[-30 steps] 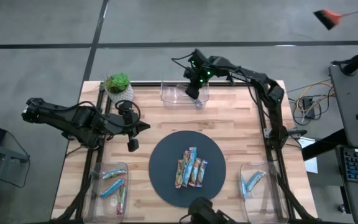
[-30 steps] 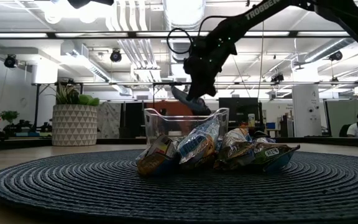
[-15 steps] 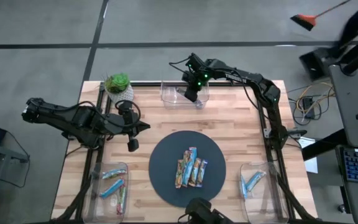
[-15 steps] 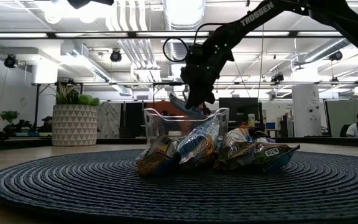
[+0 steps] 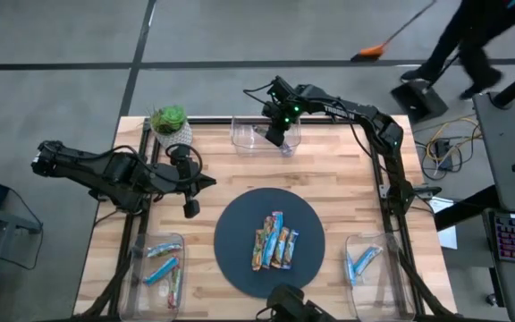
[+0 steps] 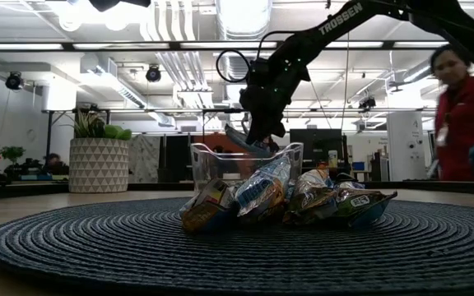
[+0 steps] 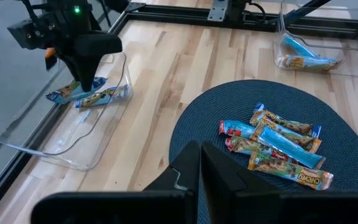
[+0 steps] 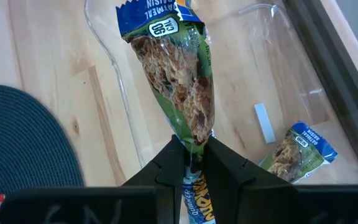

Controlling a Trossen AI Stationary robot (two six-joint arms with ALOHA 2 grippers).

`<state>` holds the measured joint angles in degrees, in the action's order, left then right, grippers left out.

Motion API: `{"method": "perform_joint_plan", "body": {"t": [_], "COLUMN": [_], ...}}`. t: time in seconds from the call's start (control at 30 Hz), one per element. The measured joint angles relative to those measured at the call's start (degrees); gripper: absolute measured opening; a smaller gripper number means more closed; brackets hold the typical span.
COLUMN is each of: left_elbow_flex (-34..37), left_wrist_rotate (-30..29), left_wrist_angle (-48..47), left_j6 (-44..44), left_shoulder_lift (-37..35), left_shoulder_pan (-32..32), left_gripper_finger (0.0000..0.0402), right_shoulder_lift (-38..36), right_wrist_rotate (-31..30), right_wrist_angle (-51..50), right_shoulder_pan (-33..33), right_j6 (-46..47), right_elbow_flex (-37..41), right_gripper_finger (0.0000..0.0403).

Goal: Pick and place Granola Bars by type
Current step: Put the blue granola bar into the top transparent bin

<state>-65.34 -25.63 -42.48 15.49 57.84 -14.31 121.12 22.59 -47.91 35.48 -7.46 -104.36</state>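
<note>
Bars in the left bin [image 5: 146,268]: a few, blue and mixed, lying flat and unchanged over the last second.

Left gripper [image 5: 189,208] hangs over bare wood between the plant [image 5: 170,121] and the mat [image 5: 235,215]. Its fingers are pressed together on nothing. No movement from this arm, so it is waiting.

Loose bars [image 5: 274,241], about five, lie side by side near the middle of the mat, some touching. None has shifted, and all are still to sort.

Far bin [image 5: 242,137] is where the change is. A second ago the right gripper [image 5: 275,134] stood a little higher over the bin's right half. It then dropped, and for the last half second it has held still. In the low view its tip is now at about rim height. Its fingers are pinched narrow on the lower end of one green-and-blue bar [image 8: 182,87], which sticks out ahead of them over the bin's floor. It is held, not yet let go. A second bar [image 8: 298,152] of like wrapper lies on that floor, apart from the held one.

Judgement: the carry is done and the arm has settled for the drop. What is left of this placement is for the fingers to part.

Right bin [image 5: 378,246] holds a couple of blue bars, undisturbed.

Person [image 6: 467,107] has come into the room on the right, beyond the table. Well clear of both arms.
</note>
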Motion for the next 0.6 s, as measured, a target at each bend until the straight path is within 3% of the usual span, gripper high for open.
{"method": "perform_joint_plan", "body": {"t": [0.6], "left_elbow_flex": [0.0], "left_wrist_rotate": [0.0], "left_wrist_angle": [0.0], "left_j6": [0.0], "left_shoulder_lift": [0.0], "left_shoulder_pan": [0.0], "left_gripper_finger": [0.0000], "right_shoulder_lift": [0.0], "right_wrist_rotate": [0.0], "right_wrist_angle": [-0.3], "right_shoulder_pan": [0.0], "right_j6": [0.0], "right_elbow_flex": [0.0], "right_gripper_finger": [0.0052]}}
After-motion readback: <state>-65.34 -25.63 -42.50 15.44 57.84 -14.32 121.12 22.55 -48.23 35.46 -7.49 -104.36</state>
